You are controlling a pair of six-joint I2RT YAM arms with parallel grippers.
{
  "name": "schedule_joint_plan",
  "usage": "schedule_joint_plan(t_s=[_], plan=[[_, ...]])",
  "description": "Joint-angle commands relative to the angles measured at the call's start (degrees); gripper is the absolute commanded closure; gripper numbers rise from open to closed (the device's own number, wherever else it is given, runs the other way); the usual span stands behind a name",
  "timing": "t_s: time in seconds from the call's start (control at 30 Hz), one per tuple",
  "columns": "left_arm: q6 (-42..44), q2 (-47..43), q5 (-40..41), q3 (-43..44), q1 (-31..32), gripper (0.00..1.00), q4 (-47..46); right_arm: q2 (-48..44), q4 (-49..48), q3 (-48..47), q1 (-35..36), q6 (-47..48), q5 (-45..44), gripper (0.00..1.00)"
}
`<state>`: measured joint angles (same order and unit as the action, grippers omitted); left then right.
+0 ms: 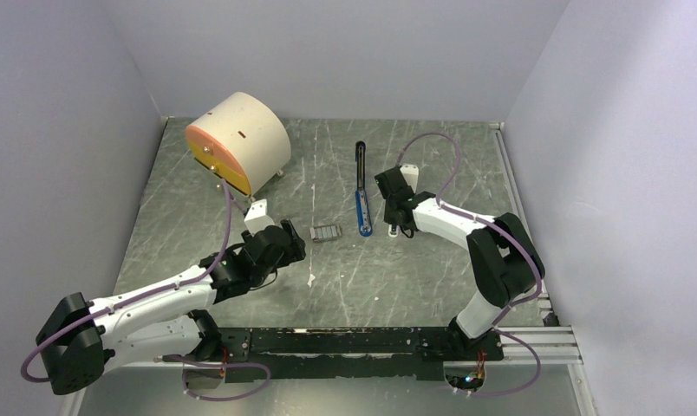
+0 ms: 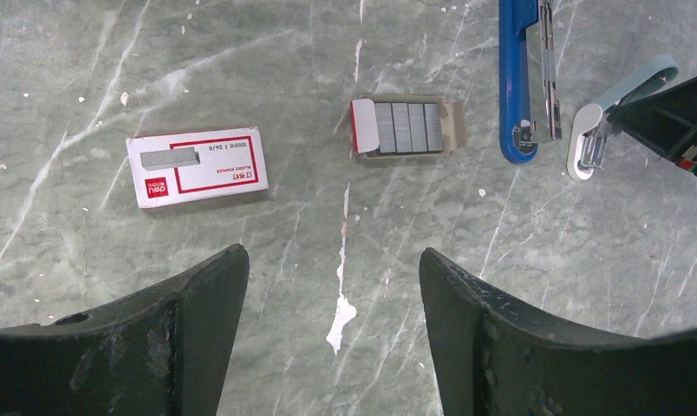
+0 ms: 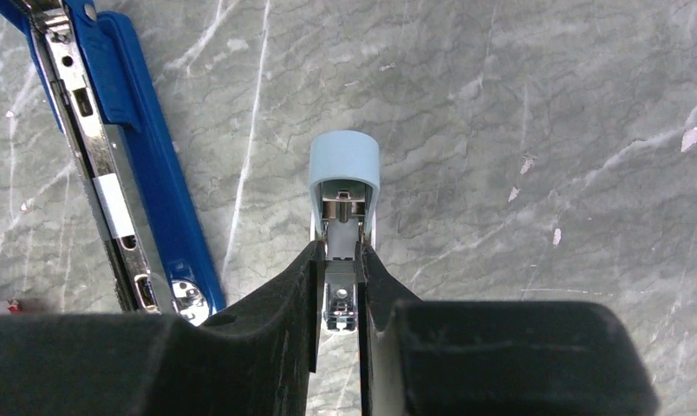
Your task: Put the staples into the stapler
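A big stapler [image 1: 362,201] lies swung open on the table, its blue body [image 2: 516,78] beside its bare metal channel [image 3: 102,173]. The staples [image 2: 406,127] are a dark-grey block in a small open cardboard tray, left of the stapler [image 1: 325,232]. My left gripper [image 2: 334,269] hovers open near the tray with only bare table between its fingers. My right gripper [image 3: 339,251] is shut on a narrow grey piece in a small open light-blue and white stapler, just right of the big stapler's blue end [image 1: 404,227].
A red-and-white staple box [image 2: 198,166] lies left of the tray. A beige drum with an orange face [image 1: 239,141] stands at the back left. Walls close in three sides, and a metal rail [image 1: 523,208] runs along the right edge.
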<state>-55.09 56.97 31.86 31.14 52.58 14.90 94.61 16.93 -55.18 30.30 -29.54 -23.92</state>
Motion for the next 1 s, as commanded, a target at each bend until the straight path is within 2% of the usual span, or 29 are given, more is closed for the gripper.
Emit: schedule_joint_plan(t_s=[0.0, 0.97], plan=[[0.25, 0.07, -0.20, 1.62, -0.29, 0.23, -0.31, -0.19, -1.37, 1.11, -0.59, 0.51, -0.13, 0.79], [0.31, 0.24, -0.30, 1.47, -0.29, 0.23, -0.39, -3.47, -1.84, 2.07, -0.69, -1.36, 0.75, 0.80]])
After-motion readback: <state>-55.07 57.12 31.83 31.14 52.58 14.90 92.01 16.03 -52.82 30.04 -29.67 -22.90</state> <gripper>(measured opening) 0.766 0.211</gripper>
